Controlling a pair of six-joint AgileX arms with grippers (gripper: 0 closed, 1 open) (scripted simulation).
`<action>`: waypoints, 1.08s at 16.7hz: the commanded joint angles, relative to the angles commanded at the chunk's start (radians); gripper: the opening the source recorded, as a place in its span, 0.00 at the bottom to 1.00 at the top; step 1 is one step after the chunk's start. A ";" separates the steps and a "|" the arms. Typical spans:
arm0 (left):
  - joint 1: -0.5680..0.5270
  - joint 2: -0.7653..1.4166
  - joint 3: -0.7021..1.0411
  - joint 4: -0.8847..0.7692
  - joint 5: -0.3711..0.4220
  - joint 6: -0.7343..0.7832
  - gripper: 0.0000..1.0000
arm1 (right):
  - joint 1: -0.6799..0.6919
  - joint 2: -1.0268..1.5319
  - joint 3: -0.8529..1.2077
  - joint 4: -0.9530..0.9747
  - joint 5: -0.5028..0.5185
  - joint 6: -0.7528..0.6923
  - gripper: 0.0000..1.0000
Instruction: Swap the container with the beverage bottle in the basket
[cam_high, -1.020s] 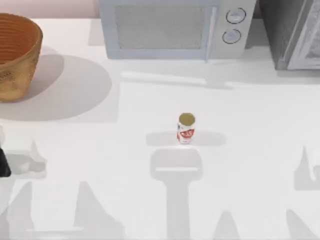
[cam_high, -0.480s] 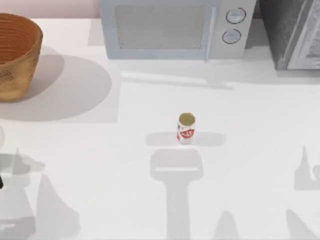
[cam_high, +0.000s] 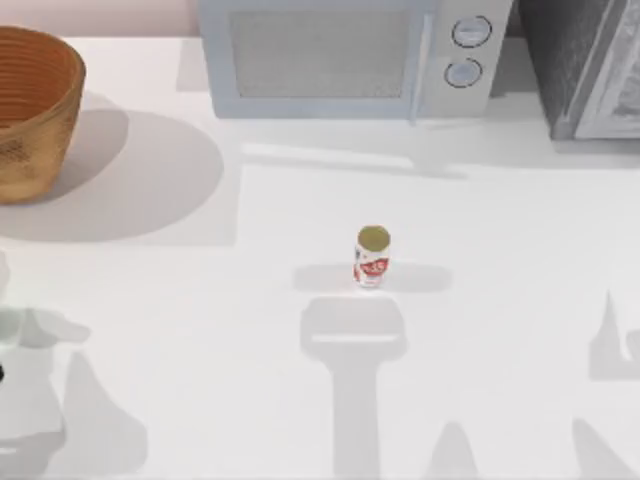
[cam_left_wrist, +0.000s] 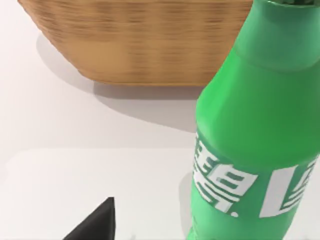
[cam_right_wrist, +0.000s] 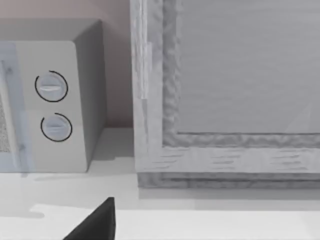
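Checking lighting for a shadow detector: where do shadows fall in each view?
Top view: the basket casts a wide round shadow to its right, the robot a band across the table. Left wrist view: shadow beneath the basket, beside a green bottle.

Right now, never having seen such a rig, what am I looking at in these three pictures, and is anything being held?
Two robot arms with two-finger grippers stand at a white table. One picture looks down from above: a small white can stands mid-table, a wicker basket at the far left, a microwave and a grey cabinet at the back. The other two come from cameras on the wrists. The left gripper is beside a green bottle near the basket; whether it grips it, I cannot tell. The right gripper faces the microwave and cabinet, idle.
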 joint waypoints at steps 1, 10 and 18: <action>-0.001 0.003 0.002 0.002 -0.002 -0.001 1.00 | 0.000 0.000 0.000 0.000 0.000 0.000 1.00; -0.131 0.331 0.172 0.176 -0.120 -0.047 1.00 | 0.000 0.000 0.000 0.000 0.000 0.000 1.00; -0.144 0.354 0.187 0.190 -0.132 -0.052 0.77 | 0.000 0.000 0.000 0.000 0.000 0.000 1.00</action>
